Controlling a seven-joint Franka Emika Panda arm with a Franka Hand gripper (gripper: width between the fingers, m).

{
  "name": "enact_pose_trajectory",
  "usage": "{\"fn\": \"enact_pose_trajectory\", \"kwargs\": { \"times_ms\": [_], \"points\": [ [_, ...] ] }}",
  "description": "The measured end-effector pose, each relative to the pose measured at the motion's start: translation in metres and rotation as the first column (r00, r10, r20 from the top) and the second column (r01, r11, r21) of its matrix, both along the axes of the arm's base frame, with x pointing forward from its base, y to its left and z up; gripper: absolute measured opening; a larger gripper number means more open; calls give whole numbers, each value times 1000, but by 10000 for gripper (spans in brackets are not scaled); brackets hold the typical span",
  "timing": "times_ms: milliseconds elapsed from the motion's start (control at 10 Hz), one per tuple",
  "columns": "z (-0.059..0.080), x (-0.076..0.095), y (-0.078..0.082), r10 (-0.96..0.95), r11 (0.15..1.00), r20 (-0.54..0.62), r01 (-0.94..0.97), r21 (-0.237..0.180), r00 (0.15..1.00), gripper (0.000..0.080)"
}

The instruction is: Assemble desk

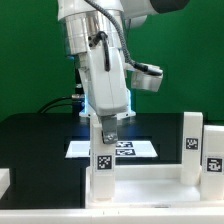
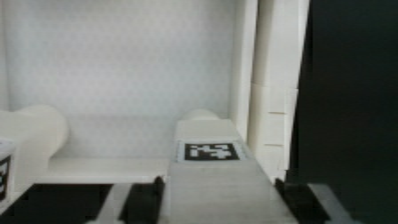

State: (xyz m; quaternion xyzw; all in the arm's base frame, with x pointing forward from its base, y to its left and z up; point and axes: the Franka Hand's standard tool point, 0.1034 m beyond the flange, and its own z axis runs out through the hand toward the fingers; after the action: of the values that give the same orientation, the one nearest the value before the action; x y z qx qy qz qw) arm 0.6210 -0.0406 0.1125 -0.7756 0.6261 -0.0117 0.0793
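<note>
The pincer [image 1: 106, 124] grips an upright leg [image 1: 102, 160] on the tabletop [image 1: 150, 184]. Two more legs stand at the exterior view's right, on the white tabletop

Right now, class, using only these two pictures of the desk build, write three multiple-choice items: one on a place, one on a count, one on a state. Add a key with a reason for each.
1. Where is the marker board?
A. On the black table behind the desk parts
B. Leaning on the green wall
C. On top of the arm

2. How many desk legs stand upright in the exterior view?
A. One
B. Four
C. Five

3. What is the gripper doing?
A. Hanging open, far above everything
B. Closed on the top of an upright leg
C. Pressing on the marker board

Key:
1 A, the flat tagged sheet lies on the table past the tabletop panel.
2 B, the held leg, one beside it and two at the exterior view's right.
3 B, the fingers flank the tagged leg in the wrist view.
</note>
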Motion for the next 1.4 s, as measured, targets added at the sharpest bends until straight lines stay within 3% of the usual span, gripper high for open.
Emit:
{"fn": "enact_pose_trajectory", "kwargs": {
  "times_ms": [100, 300, 400, 600, 700, 900, 1100, 1200, 1300, 1400],
  "points": [
    [-1, 1, 3, 187, 981, 11, -187, -54, 982, 284],
    [-1, -3, 4, 505, 861, -15, -505, -65, 863, 569],
    [-2, -4, 6, 596, 800, -16, -595, -74, 803, 569],
    [-2, -4, 4, 669, 739, -13, -668, -85, 743, 646],
    [-1, -3, 1, 785, 615, -15, -781, -109, 620, 646],
    [8, 9, -3, 962, 259, -40, -950, -173, 270, 649],
    [6, 8, -1, 952, 291, -40, -939, -182, 303, 649],
    [6, 8, -2, 948, 303, -39, -936, -181, 315, 560],
    [6, 8, -2, 935, 342, -36, -923, -178, 354, 386],
    [6, 8, -2, 897, 429, -31, -887, -172, 440, 386]
  ]
}}
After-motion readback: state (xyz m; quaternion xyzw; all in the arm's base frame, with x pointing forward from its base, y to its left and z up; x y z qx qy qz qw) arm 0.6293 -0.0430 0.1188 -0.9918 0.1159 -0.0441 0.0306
